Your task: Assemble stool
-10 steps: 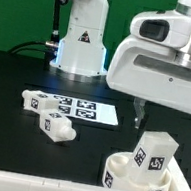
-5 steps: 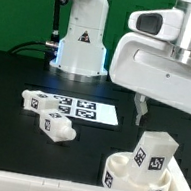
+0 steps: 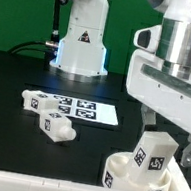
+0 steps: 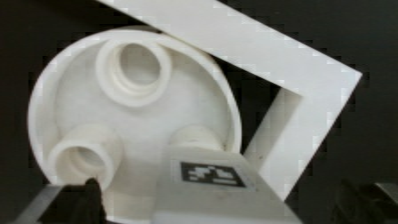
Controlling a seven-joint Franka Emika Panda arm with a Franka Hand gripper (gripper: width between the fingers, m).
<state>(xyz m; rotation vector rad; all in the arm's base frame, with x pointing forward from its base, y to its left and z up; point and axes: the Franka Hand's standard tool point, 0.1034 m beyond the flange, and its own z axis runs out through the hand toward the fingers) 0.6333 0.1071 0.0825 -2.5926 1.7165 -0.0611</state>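
The stool's round white seat (image 3: pixel 122 175) lies at the front right of the exterior view. One white tagged leg (image 3: pixel 155 153) stands tilted in it. My gripper (image 3: pixel 167 138) hangs open right above that leg, one finger on each side and neither touching. The wrist view looks down on the seat (image 4: pixel 107 110), with an empty ring socket (image 4: pixel 135 66), a smaller one (image 4: pixel 80 157) and the leg's tagged top (image 4: pixel 214 172). There the gripper (image 4: pixel 222 206) shows as dark fingertips (image 4: pixel 75 202) beside the leg. Two loose legs (image 3: pixel 34 99) (image 3: pixel 55 127) lie at the exterior view's left.
The marker board (image 3: pixel 83 110) lies flat in the middle of the black table. The arm's white base (image 3: pixel 82 45) stands behind it. A white angled bar (image 4: pixel 294 70) borders the seat on its far side in the wrist view.
The arm has turned the gripper above the seat. The open fingers now flank the standing leg. Nothing on the table has moved.
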